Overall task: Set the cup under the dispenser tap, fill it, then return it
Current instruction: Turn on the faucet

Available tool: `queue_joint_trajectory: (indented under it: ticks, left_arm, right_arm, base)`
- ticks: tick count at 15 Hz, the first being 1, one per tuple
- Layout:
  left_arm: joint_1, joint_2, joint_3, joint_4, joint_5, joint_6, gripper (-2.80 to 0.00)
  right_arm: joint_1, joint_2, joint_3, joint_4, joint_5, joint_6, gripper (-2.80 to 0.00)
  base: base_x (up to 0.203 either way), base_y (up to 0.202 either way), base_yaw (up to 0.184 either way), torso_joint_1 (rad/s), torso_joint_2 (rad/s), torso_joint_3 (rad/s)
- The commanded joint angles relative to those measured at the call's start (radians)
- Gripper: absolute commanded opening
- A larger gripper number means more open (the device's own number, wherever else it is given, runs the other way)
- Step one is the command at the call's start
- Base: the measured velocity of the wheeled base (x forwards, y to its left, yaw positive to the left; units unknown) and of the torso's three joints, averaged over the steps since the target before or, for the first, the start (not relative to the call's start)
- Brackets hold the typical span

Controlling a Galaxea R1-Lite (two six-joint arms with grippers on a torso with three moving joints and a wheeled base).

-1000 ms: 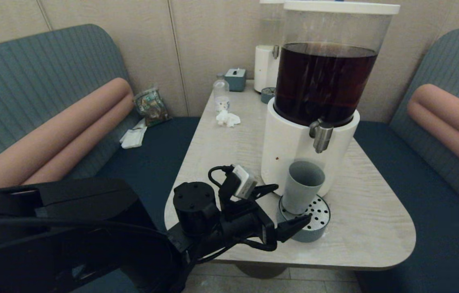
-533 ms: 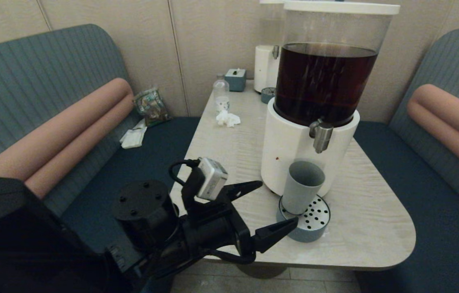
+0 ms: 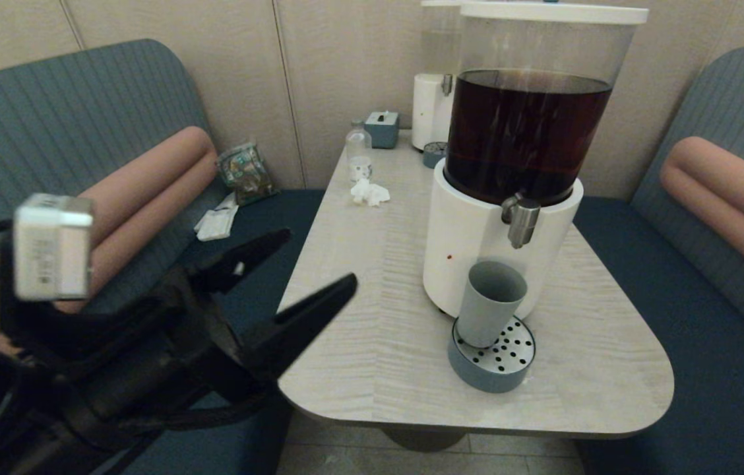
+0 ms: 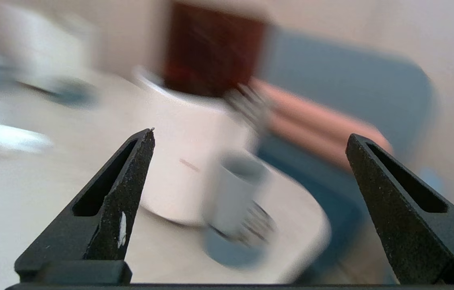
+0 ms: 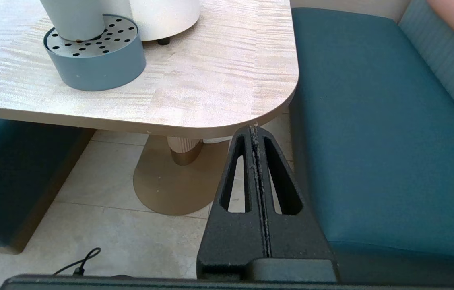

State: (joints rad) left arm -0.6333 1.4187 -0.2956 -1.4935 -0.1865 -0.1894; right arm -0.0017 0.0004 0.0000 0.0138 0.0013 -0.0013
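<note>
The cup (image 3: 491,300) is seen standing upright on the round blue tray (image 3: 492,377) with the holey metal top, close to the white base of the big dispenser (image 3: 477,244). The dispenser tap (image 3: 521,221) is placed right above the cup's open mouth, with a gap between them. The left hand (image 3: 309,267) is held up over the left edge of the counter (image 3: 372,316), well apart from the cup. Its two black fingers (image 3: 306,313) are spread wide and nothing is held between them. In the left wrist view the cup (image 4: 237,193) is seen far off between the two open fingertips, and it is not touched.

The inside of the cup looks grey and maybe empty, but the bottom cannot be seen well. The clear tank (image 3: 527,132) of the big dispenser is filled more than half way with dark brown drink. A smaller white dispenser (image 3: 431,105) is seen at the back of the counter, next to a small clear bottle (image 3: 359,152) and a crumpled white tissue (image 3: 369,192).

The right hand (image 5: 256,133) is kept low below the counter's edge, near the blue seat (image 5: 376,133). Its fingers are pressed tight together and nothing is held in them.
</note>
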Motion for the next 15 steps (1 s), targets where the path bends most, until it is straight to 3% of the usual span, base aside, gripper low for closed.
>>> queue_joint_trajectory:
  ticks: [1, 3, 6, 9, 13, 14, 15]
  left_arm:
    - [0.14, -0.217, 0.036, 0.006, 0.051, -0.021, 0.0]
    - [0.28, -0.31, 0.062, 0.016, 0.075, -0.037, 0.0]
    - [0.392, -0.443, 0.157, 0.022, 0.087, -0.049, 0.0]
    - [0.448, -0.551, 0.215, 0.039, 0.089, -0.055, 0.0]
    - [0.486, -0.726, 0.222, 0.201, 0.09, -0.053, 0.0]
    - [0.496, -0.776, 0.222, 0.258, 0.09, -0.054, -2.8]
    - [0.507, -0.82, 0.216, 0.316, 0.089, -0.057, -2.8]
  right_arm:
    - [0.0, 0.001, 0.0, 0.0, 0.0, 0.0, -2.8]
    - [0.0, 0.001, 0.0, 0.0, 0.0, 0.0, -2.8]
    - [0.0, 0.001, 0.0, 0.0, 0.0, 0.0, -2.8]
    - [0.0, 0.001, 0.0, 0.0, 0.0, 0.0, -2.8]
    - [0.0, 0.001, 0.0, 0.0, 0.0, 0.0, -2.8]
    - [0.0, 0.001, 0.0, 0.0, 0.0, 0.0, -2.8]
    - [0.0, 0.0, 0.0, 0.0, 0.0, 0.0, -2.8]
  base:
    - [0.0, 0.0, 0.0, 0.0, 0.0, 0.0]
    - [0.0, 0.0, 0.0, 0.0, 0.0, 0.0]
    - [0.0, 0.0, 0.0, 0.0, 0.0, 0.0]
    - [0.0, 0.0, 0.0, 0.0, 0.0, 0.0]
    - [0.0, 0.0, 0.0, 0.0, 0.0, 0.0]
    - [0.0, 0.0, 0.0, 0.0, 0.0, 0.0]
    - [0.0, 0.0, 0.0, 0.0, 0.0, 0.0]
